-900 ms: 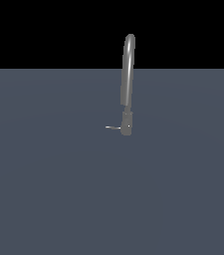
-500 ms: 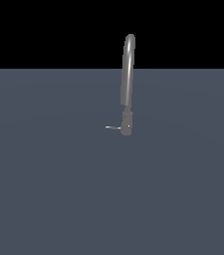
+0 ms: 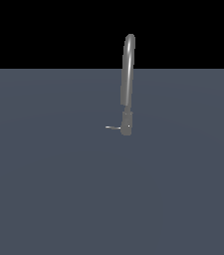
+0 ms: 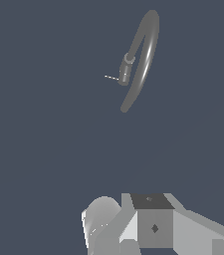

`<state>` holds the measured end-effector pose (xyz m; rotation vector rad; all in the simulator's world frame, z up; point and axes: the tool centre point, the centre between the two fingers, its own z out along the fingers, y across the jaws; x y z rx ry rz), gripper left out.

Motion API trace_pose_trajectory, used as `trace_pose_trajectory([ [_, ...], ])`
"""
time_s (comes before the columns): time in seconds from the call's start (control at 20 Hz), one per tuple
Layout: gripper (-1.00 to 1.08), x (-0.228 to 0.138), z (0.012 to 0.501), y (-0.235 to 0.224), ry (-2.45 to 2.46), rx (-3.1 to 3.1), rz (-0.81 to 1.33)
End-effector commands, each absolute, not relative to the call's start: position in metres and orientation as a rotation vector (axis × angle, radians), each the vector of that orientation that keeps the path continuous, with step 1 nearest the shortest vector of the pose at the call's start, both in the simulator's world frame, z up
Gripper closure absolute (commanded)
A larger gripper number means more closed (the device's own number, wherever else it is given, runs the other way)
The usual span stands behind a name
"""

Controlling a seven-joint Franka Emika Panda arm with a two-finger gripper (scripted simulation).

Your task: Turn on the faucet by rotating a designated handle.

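Note:
The faucet [image 3: 127,74] stands upright on the flat grey surface, a slender grey arched tube on a short thicker base [image 3: 126,125]. The handle [image 3: 112,127] is a thin pale lever sticking out of that base toward the exterior view's left. No arm shows in the exterior view. The wrist view looks down on the faucet [image 4: 144,55] and its handle [image 4: 111,77] from a distance. Grey and white blocks of my gripper [image 4: 152,224] fill that picture's lower edge, far from the faucet. Its fingers do not show clearly, and nothing is seen held.
A plain dark grey floor [image 3: 54,189] spreads all around the faucet, with black background [image 3: 44,30] beyond its far edge. No other objects show.

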<state>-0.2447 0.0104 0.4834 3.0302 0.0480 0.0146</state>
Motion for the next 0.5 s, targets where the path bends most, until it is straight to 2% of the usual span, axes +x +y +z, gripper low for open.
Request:
trace_pose_trajectory([
  [0.0, 1.08, -0.244, 0.486, 0.007, 0.032, 2.983, 0.031],
  [0.45, 1.08, -0.239, 0.504, -0.014, -0.049, 2.689, 0.113],
])
